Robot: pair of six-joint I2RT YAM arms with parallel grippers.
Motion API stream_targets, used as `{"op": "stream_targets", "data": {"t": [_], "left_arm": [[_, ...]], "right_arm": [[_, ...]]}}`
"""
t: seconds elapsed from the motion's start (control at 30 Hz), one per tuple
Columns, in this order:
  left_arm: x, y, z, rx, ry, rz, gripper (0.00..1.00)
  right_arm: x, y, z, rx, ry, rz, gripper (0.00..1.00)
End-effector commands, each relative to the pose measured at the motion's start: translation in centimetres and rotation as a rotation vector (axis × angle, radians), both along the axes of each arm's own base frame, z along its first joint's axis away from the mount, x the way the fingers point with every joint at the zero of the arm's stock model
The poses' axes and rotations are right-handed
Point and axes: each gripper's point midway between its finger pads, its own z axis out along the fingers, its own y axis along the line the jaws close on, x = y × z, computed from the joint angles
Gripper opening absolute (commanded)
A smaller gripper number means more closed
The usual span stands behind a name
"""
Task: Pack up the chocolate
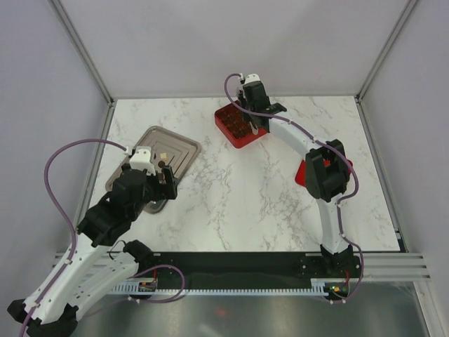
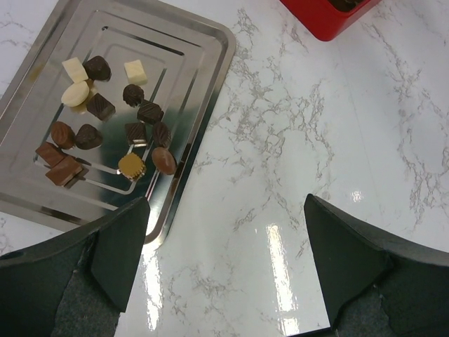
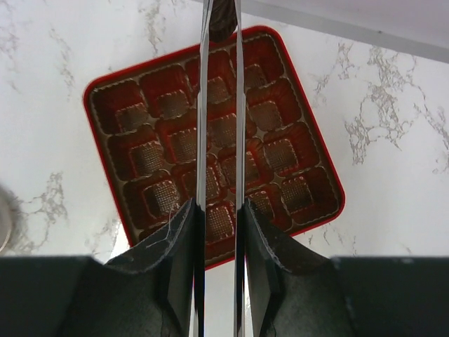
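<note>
Left gripper (image 2: 224, 235) held fully open, nothing grasped, hovering above table (image 2: 316, 126) just beside steel tray (image 2: 203, 42). Most chocolate (image 2: 133, 95) seen lying loose on tray: dark, brown and few cream pieces. Right gripper (image 3: 219, 232) partly closed, clamped on tongs (image 3: 202, 126), positioned over red box (image 3: 123, 95). One dark piece (image 3: 223, 17) pinched between tongs tips, above far corner of box

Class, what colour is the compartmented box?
The box is red, clearest in the right wrist view.
</note>
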Motion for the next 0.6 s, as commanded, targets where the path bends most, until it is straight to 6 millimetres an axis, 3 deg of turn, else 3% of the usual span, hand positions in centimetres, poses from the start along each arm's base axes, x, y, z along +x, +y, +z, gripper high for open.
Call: {"op": "stream_targets", "data": {"t": [0.0, 0.3, 0.57], "left_arm": [[0.7, -0.3, 0.9, 0.009, -0.050, -0.016, 1.00], [0.8, -0.3, 1.0, 0.002, -0.058, -0.017, 1.00], [0.9, -0.3, 1.0, 0.005, -0.060, -0.012, 1.00]], "right_arm": [[1.6, -0.6, 0.8, 0.000, -0.028, -0.012, 0.33], [2.4, -2.0, -2.2, -0.014, 0.018, -0.042, 0.34], [2.6, -2.4, -2.9, -0.018, 0.029, -0.051, 0.40]]}}
